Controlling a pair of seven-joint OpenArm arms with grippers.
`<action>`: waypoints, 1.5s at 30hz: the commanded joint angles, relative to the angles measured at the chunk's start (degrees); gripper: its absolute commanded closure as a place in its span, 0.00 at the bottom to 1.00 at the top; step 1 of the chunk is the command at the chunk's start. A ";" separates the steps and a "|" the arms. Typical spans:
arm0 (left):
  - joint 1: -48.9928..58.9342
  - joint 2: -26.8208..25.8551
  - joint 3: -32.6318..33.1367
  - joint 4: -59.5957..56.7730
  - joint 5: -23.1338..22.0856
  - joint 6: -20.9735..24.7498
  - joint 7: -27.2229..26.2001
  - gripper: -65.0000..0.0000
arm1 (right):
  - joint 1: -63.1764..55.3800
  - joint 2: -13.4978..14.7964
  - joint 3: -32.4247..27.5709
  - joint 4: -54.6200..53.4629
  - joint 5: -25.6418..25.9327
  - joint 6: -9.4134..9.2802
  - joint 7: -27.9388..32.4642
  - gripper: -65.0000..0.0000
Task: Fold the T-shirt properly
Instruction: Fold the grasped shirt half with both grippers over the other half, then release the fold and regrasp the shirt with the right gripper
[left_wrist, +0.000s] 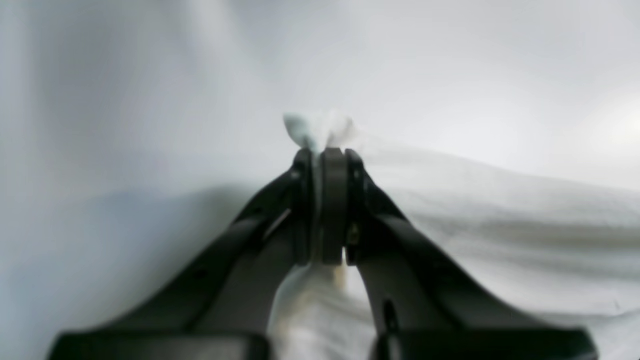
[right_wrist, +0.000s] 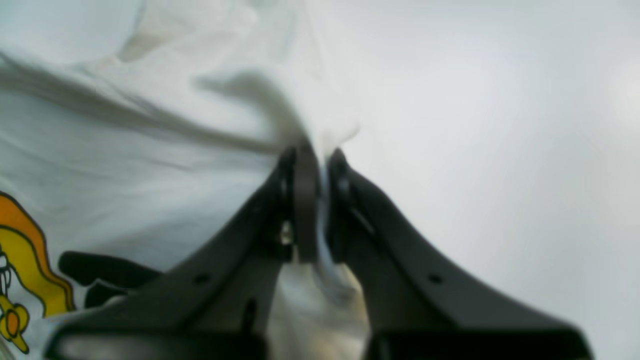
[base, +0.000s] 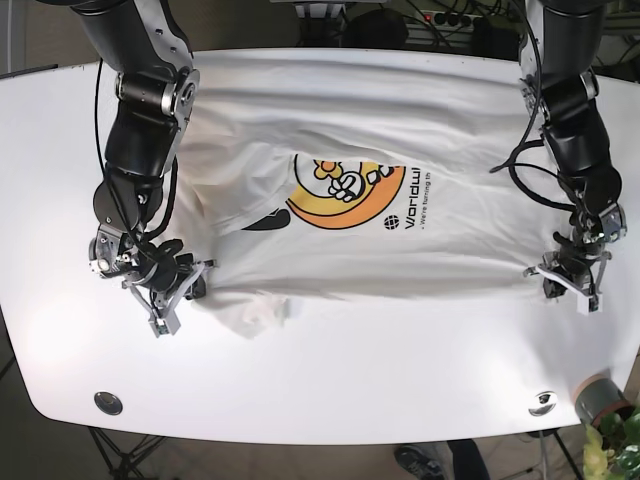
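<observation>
A white T-shirt (base: 380, 230) lay spread across the white surface (base: 330, 370), its orange-and-yellow print (base: 345, 190) facing up near the middle. The shirt stretched from the far edge toward the near edge, with creases running across the cloth. The left claw (base: 570, 280) was clamped tight on the shirt's edge near the surface's right edge; its wrist view showed a pinch of white cloth poking out between closed fingers (left_wrist: 334, 200). The right claw (base: 165, 285) was likewise closed on a bunched fold near the left edge, cloth squeezed between its fingers (right_wrist: 305, 200) with part of the print visible beside it. A rumpled flap of shirt (base: 255, 310) lay just beside the right claw.
</observation>
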 joint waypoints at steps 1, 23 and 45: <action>0.01 0.22 -1.77 5.85 -0.79 -0.18 -0.06 1.00 | 1.48 0.48 0.02 4.71 0.44 0.03 -0.34 0.96; 16.89 4.62 -6.25 36.36 -0.79 -0.36 12.51 1.00 | -17.42 -1.02 0.28 43.39 0.96 0.56 -13.17 0.96; 32.89 4.70 -10.82 40.76 -0.79 -0.36 12.34 1.00 | -35.09 -3.83 2.83 49.89 0.96 0.65 -13.00 0.95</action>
